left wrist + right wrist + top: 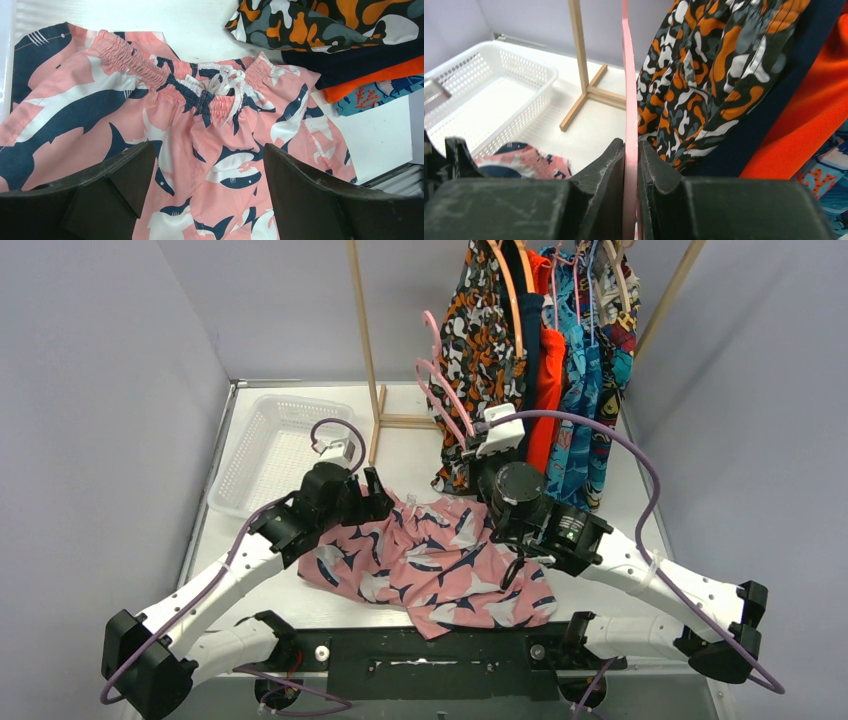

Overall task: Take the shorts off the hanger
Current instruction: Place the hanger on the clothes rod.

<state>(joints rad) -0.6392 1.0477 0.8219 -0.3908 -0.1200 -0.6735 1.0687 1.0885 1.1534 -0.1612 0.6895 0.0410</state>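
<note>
Nothing legible shows: no word, label, brand or number can be made out on the pink shorts (440, 560), the hanging shorts (545, 350) or the white basket (275, 455).

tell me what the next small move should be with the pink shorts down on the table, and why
Probably lift the left gripper further clear: its jaws stand open well above the pink shorts, which lie on the table, off the pink hanger. The right gripper is shut on that hanger, which could be set aside after.

White arms (215, 580) with black joints, looping purple cables (640, 455), matte black fingers (125, 170)
</note>
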